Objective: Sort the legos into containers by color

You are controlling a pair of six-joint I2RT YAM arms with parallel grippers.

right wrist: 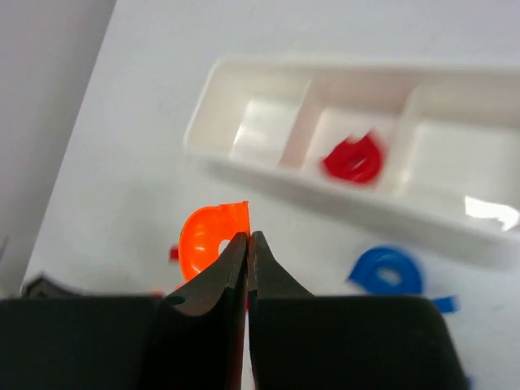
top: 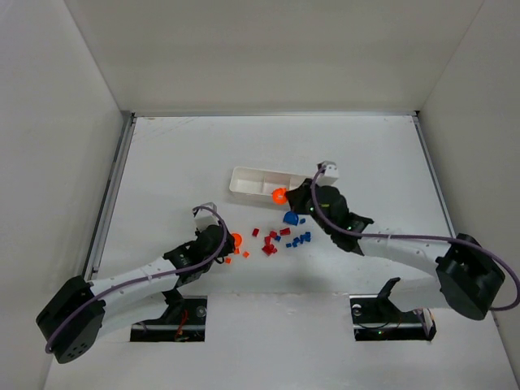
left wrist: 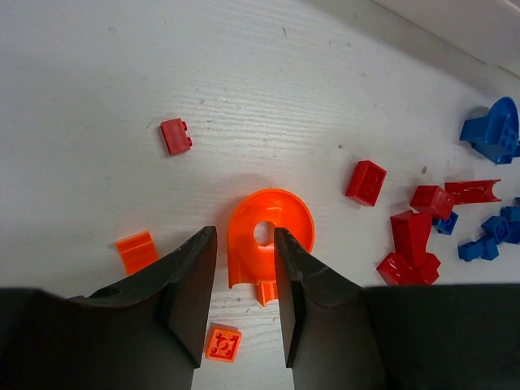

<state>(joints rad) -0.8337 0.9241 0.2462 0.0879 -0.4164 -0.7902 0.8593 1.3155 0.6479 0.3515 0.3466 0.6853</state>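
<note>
Right gripper (right wrist: 248, 237) pinched on orange curved piece (right wrist: 207, 240); white tray (right wrist: 276, 180) straight ahead, upper frame, long axis crosswise, red piece (right wrist: 353, 158) in mid compartment; left gripper (left wrist: 244, 244) open, straddling second orange arch (left wrist: 284, 215), centre frame.

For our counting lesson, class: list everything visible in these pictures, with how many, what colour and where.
Tray: one, white, three compartments, on the table beyond the bricks.
Red rounded piece: one, in the tray's middle compartment.
Blue rounded piece: one, on the table beside the tray.
Flat orange rounded piece: one, on the table between the left gripper's jaws.
Held orange rounded piece: one, pinched by the right gripper.
Red bricks: several, small, mid-table.
Blue bricks: several, small, mid-table.
Orange bricks: at least two, small, by the left gripper.
Left gripper: black, open.
Right gripper: black, shut.
</note>
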